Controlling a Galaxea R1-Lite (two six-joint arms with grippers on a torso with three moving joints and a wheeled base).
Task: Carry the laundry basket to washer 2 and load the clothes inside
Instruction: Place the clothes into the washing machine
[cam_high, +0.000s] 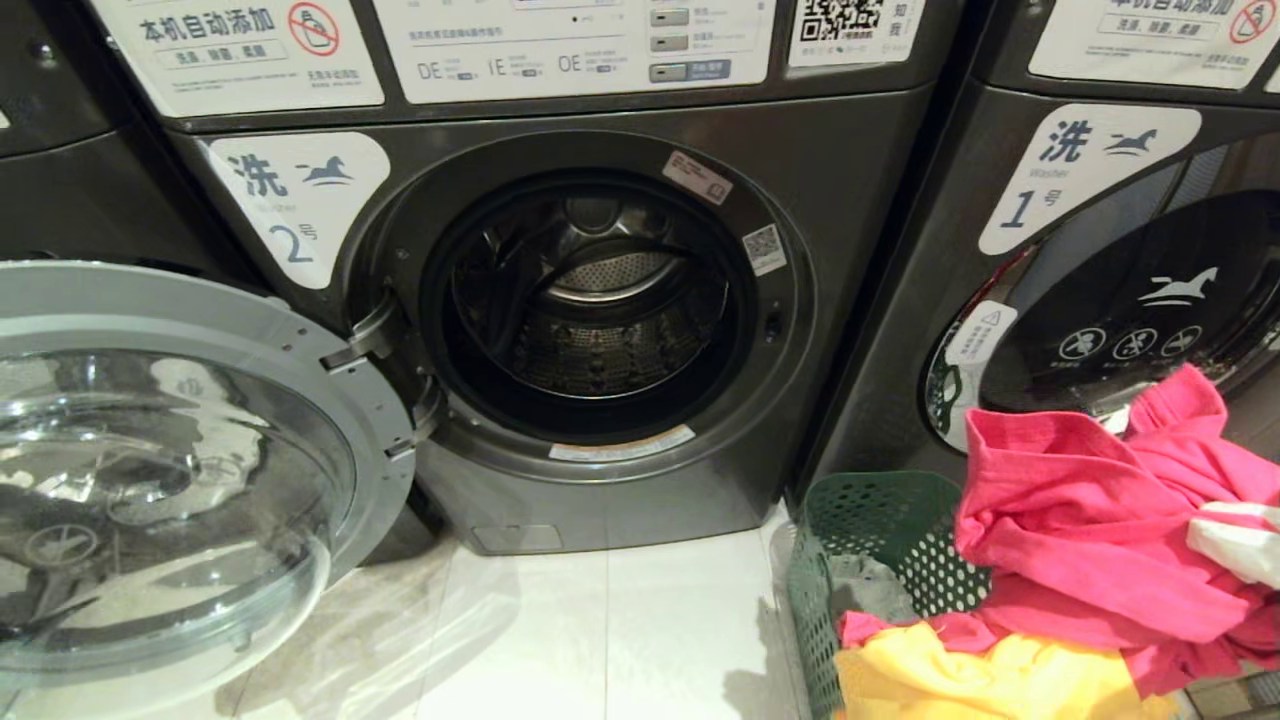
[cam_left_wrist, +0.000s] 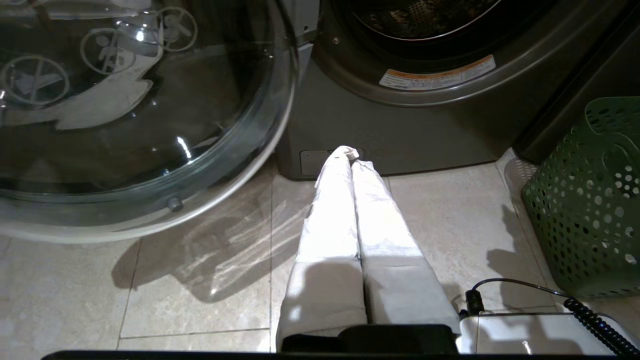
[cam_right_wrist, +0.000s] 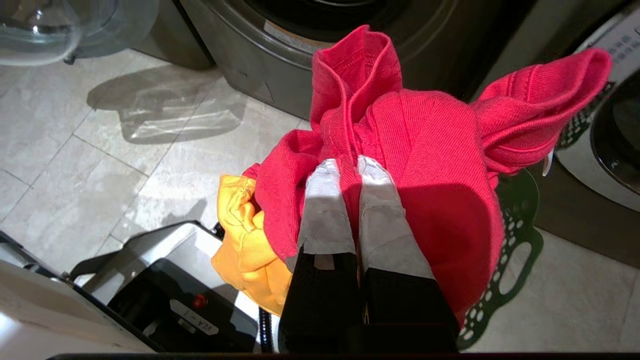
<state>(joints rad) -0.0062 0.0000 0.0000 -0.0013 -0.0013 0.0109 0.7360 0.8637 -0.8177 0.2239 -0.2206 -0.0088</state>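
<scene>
My right gripper pinches the pink-red garment; I should lift it clear of the laundry basket, then swing toward washer 2's open drum.

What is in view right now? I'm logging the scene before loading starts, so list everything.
dark grey front-load washer labelled 2: one, centre, drum empty
its round glass door: one, clear with silver rim, swung open at left
dark grey washer labelled 1: one, at right, door closed
dark green perforated plastic laundry basket: one, on the floor before washer 1
pink-red cloth garment: one, lifted above the basket
bright yellow cloth garment: one, hanging with the pink-red garment
grey cloth garment: one, low in the basket
pale floor tiles: before the washers
left claw: white, shut, empty, well above the floor
right claw: white, shut on the pink-red garment
</scene>
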